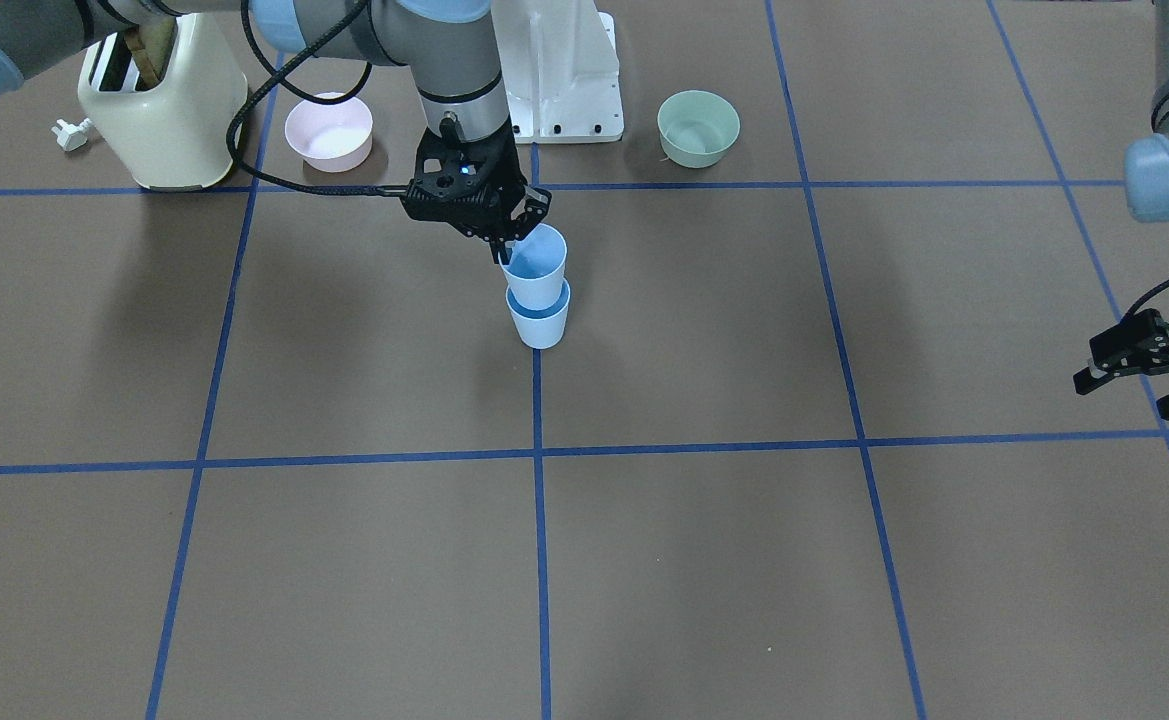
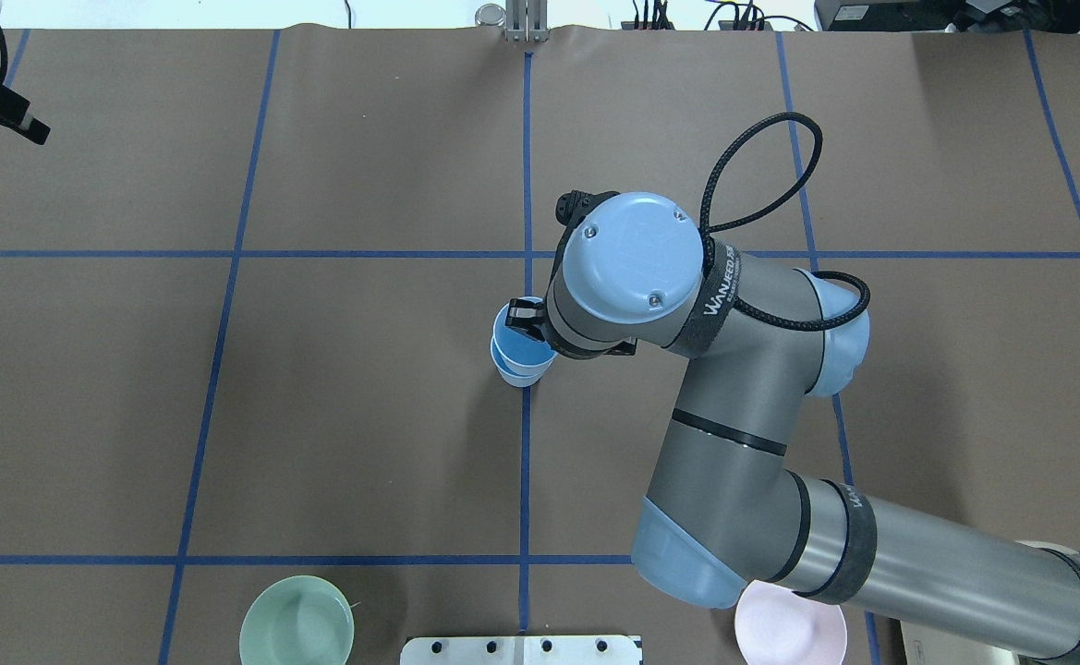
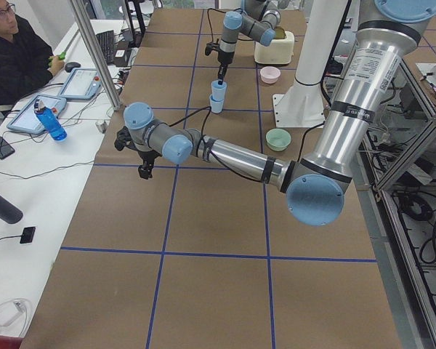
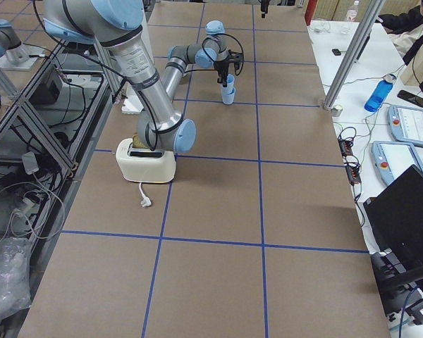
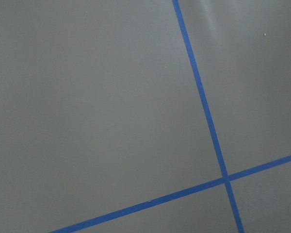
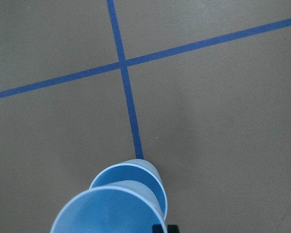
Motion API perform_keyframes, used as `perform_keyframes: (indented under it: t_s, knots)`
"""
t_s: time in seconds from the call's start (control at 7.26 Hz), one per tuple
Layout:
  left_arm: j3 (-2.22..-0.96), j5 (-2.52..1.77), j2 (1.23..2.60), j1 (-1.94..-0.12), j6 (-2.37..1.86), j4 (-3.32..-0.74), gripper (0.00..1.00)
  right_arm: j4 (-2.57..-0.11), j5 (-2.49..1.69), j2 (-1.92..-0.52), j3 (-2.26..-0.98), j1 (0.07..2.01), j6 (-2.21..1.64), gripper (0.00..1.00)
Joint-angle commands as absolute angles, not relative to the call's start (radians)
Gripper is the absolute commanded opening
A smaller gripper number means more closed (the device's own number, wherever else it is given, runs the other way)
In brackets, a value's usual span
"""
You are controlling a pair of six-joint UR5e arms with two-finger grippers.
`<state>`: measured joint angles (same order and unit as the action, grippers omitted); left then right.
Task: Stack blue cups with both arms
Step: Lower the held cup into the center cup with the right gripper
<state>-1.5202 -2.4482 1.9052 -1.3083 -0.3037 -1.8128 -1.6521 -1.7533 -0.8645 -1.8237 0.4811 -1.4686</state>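
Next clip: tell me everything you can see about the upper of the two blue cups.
The upper blue cup is a small, plain, pale sky-blue tumbler, tapered and smooth like plastic, mouth up and empty. The right claw pinches its rim. Its base is at the mouth of the lower blue cup, which stands on a blue tape line; how deep it sits, if it is inside at all, is unclear.

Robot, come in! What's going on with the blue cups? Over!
Right gripper pinches upper blue cup by rim, at mouth of lower blue cup; how deep, if inside at all, unclear. Left gripper open, empty, far aside. Nothing in the way.
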Motion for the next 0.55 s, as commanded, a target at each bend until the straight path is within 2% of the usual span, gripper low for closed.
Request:
perform_keyframes:
  t_s: [0.0,0.41]
  knots:
    - [-1.520,-2.448,1.907,-1.307,-0.304,-1.812,0.98,-1.651,-1.756,-0.865,-1.818,0.502,-1.460,0.00]
    - [-1.513,-2.447,1.913,-1.307,-0.304,-1.812,0.98,-1.649,-1.756,-0.858,-1.815,0.502,-1.463,0.00]
